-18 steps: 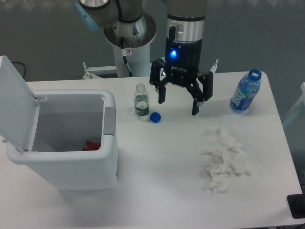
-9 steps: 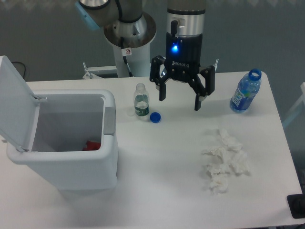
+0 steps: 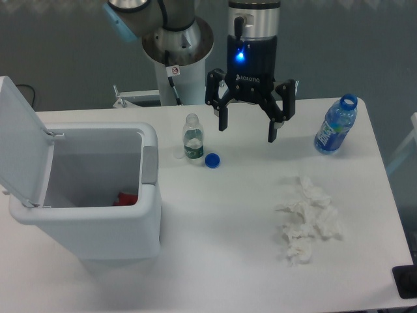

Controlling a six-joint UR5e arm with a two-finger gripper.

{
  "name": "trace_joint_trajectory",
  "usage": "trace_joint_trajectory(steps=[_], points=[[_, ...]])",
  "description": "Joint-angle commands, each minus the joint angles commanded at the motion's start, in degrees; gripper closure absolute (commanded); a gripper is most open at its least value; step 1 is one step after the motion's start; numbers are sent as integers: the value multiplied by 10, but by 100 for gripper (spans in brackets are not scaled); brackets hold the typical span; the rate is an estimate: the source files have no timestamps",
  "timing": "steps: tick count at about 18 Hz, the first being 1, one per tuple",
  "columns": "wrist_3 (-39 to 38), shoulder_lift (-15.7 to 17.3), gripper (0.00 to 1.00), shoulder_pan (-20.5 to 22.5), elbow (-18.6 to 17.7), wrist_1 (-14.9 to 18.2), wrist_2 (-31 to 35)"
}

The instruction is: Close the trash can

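The white trash can point(image 3: 111, 225) stands at the left of the table. Its hinged lid point(image 3: 19, 140) stands up and open on the left side. A grey push tab point(image 3: 150, 164) sits on its right rim. Something red point(image 3: 127, 197) lies inside. My gripper point(image 3: 247, 132) hangs over the back middle of the table, well to the right of the can. Its jaws are spread wide and hold nothing.
A small clear bottle point(image 3: 191, 138) stands uncapped beside a blue cap point(image 3: 212, 160), between the can and the gripper. A blue bottle point(image 3: 335, 125) stands at the back right. Crumpled white tissues point(image 3: 306, 220) lie at the right. The robot base point(image 3: 176, 49) is behind the table.
The gripper has risen and shifted slightly toward the back, still open. Nothing else has moved.
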State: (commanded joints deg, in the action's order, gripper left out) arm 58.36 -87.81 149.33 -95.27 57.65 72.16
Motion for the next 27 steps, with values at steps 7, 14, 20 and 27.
trace_joint_trajectory(steps=[7, 14, 20, 27], points=[[-40, 77, 0, -7, -41, 42, 0], [-182, 125, 0, -78, -41, 57, -3], [-286, 140, 0, -162, -35, 63, -5], [-346, 154, 0, -218, -31, 62, -47]])
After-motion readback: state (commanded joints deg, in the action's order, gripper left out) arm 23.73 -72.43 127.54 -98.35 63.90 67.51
